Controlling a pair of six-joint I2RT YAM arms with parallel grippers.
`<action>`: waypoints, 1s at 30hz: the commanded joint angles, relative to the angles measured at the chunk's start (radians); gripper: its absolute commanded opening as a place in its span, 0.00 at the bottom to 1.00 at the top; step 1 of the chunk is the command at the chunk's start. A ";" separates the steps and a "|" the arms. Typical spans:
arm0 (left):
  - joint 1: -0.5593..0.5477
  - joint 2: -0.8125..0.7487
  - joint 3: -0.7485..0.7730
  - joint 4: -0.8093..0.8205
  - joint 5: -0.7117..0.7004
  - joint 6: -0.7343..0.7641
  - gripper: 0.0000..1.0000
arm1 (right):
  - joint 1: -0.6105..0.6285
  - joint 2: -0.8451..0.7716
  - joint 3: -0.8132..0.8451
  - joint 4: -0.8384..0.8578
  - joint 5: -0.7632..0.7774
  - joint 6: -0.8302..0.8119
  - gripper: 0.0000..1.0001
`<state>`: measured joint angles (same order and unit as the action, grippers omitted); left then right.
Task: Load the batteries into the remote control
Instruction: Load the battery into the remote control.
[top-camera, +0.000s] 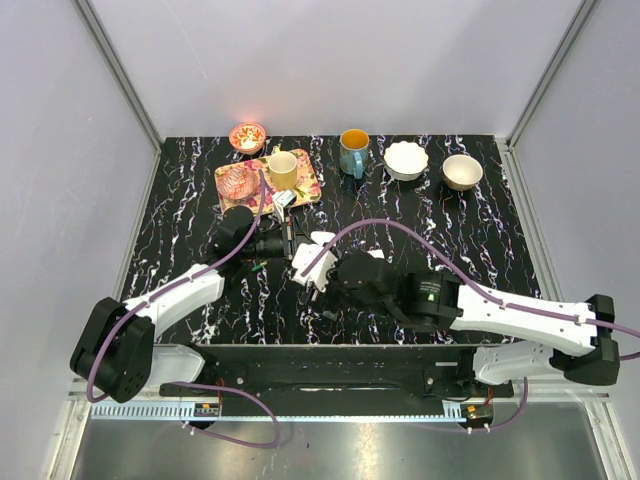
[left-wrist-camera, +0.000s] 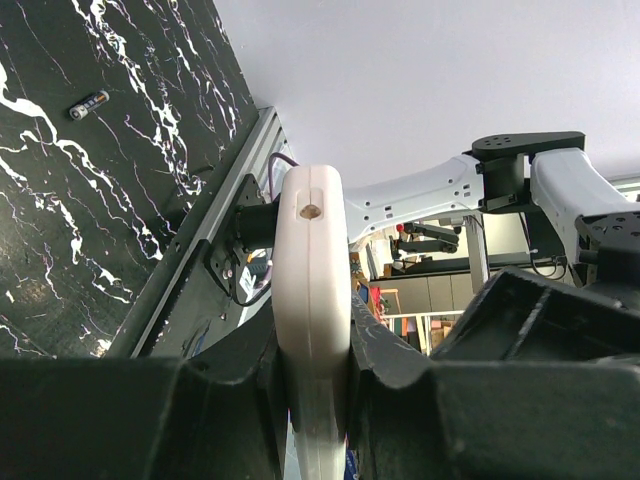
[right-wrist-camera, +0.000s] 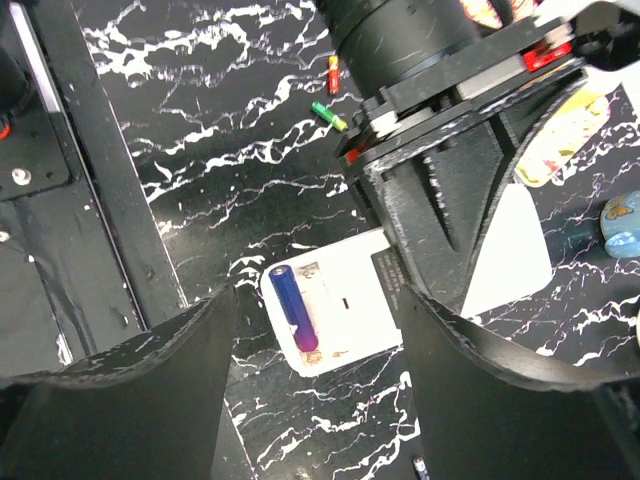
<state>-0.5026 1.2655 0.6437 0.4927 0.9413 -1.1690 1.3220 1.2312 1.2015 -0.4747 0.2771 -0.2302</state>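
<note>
My left gripper (left-wrist-camera: 318, 385) clamps the remote control (left-wrist-camera: 312, 290) by its edges — light, stiff, slick. My right gripper (right-wrist-camera: 315, 345) stands wide above it, one purplish battery (right-wrist-camera: 295, 310) seated. The green battery (right-wrist-camera: 327, 113) on the table (right-wrist-camera: 200, 200) looks rollable — pinch mid-barrel.

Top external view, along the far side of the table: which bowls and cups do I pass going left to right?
small red bowl → pale yellow cup → blue mug → white bowl → beige bowl. The patterned tray and the pink dish on it overlap the first two, so they are left out.
</note>
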 joint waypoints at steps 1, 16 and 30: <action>-0.002 -0.012 -0.004 0.072 0.005 -0.001 0.00 | 0.000 -0.090 0.026 0.103 0.017 0.043 0.73; -0.001 -0.081 -0.039 0.087 -0.147 0.046 0.00 | -0.245 -0.233 -0.134 0.154 0.048 0.610 0.83; -0.001 -0.020 -0.090 0.357 -0.226 -0.103 0.00 | -0.253 -0.217 -0.218 0.217 -0.131 0.871 1.00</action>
<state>-0.5026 1.2213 0.5583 0.6716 0.7441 -1.2125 1.0767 1.0233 0.9913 -0.3183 0.2089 0.5598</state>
